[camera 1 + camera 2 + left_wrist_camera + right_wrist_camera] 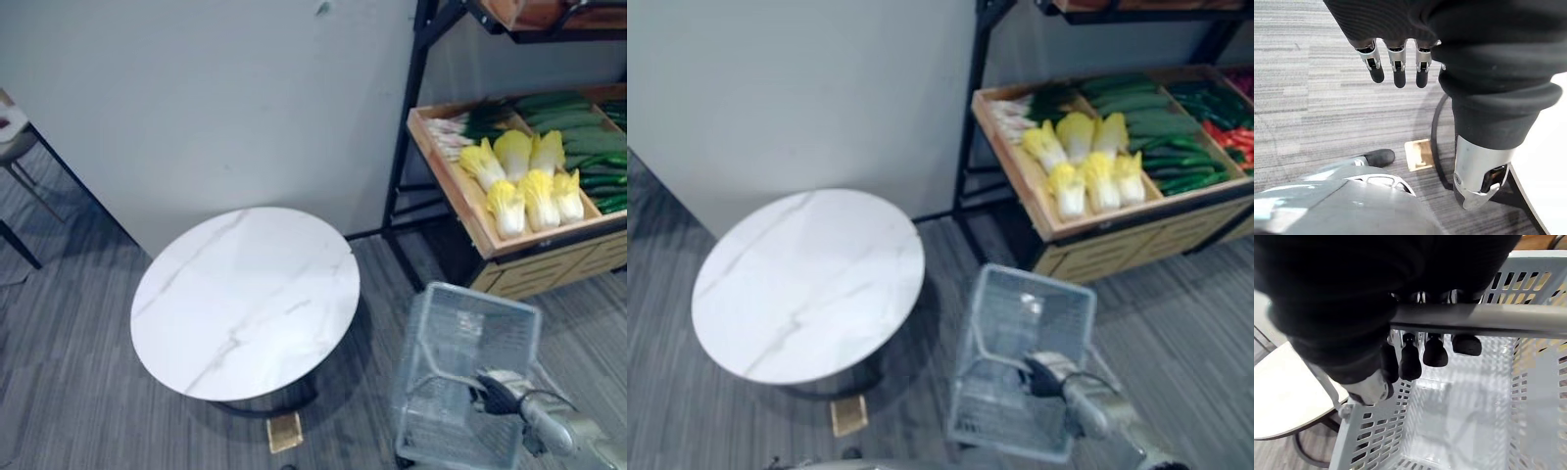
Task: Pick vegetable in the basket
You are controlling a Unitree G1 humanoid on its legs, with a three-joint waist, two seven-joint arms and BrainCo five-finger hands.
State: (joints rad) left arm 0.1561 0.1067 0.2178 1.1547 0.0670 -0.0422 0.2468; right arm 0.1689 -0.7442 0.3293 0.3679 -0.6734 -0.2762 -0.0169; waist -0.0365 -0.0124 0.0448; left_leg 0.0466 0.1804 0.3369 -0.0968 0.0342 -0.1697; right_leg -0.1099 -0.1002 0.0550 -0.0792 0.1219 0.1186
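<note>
Item: vegetables. Yellow-white cabbages, several heads, lie side by side in the left part of a tilted wooden crate on a dark-framed shelf, near the crate's front edge. Spring onions lie at the crate's back left corner. Dark green cucumbers fill the part to the right of the cabbages, and red peppers lie at the crate's far right edge.

Item: basket, pale grey, slotted walls, held up by its handle, well above the floor in front of the crate. Its handle is raised.

Item: right hand, over the basket, fingers curled round the handle and clamped on it.

Item: left hand, hanging over grey carpet floor, fingers straight and slightly apart, touching nothing.

Item: round white marble table, left of the basket and well apart from the crate. A small tan block lies on the floor at its front edge.
</note>
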